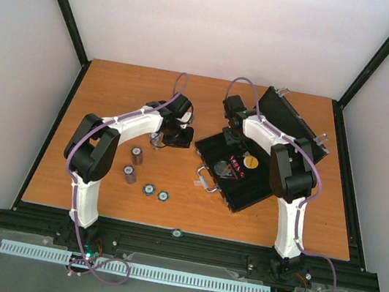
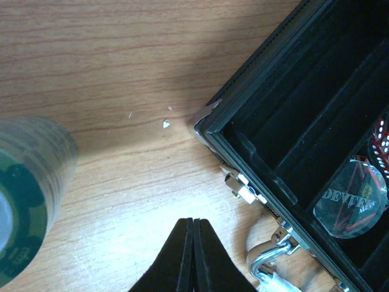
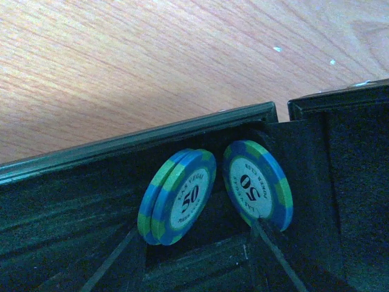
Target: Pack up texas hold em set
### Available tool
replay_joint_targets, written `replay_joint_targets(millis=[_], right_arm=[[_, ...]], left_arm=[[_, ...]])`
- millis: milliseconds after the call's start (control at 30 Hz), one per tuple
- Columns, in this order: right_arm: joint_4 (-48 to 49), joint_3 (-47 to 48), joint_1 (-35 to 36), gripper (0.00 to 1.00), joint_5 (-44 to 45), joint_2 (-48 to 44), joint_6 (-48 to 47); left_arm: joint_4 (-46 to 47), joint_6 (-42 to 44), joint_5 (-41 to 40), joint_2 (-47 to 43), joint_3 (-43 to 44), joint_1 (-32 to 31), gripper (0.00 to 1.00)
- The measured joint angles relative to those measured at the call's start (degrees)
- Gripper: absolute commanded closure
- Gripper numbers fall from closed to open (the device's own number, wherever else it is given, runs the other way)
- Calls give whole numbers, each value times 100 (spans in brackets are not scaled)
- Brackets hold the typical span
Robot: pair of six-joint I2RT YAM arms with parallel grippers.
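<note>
The black case (image 1: 251,185) lies open right of centre, its lid (image 1: 287,120) standing up behind. In the right wrist view my right gripper (image 3: 194,264) is open inside a corner slot of the case. Three blue-and-green 50 chips stand on edge between its fingers: a pair (image 3: 179,198) and a single one (image 3: 258,185), which leans by the right finger (image 3: 273,255). My left gripper (image 2: 193,243) is shut and empty over the table, just left of the case's front wall (image 2: 243,152). A chip stack (image 2: 24,201) stands to its left. A clear round disc (image 2: 349,198) and red dice (image 2: 382,143) lie in the case.
Two more chip stacks (image 1: 136,155) (image 1: 129,174) and two loose chips (image 1: 149,189) (image 1: 163,196) sit on the wooden table (image 1: 113,96) left of the case. The case's silver handle (image 2: 267,261) and latch (image 2: 243,188) stick out toward the left gripper.
</note>
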Motion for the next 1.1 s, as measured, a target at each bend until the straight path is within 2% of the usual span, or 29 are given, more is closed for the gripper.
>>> replay_joint_targets(millis=[633,933,1100], right_arm=[[-173,295,-127,52,1252,-4,271],[-302,313,-164,52,1408,-4,380],[-304,308,-166,42,1220,-35,382]], left_arm=[[39,0,22,0,-66,0,99],[70,0,35,0,-120,0,99],[70,2,42,0,-120,0,99]])
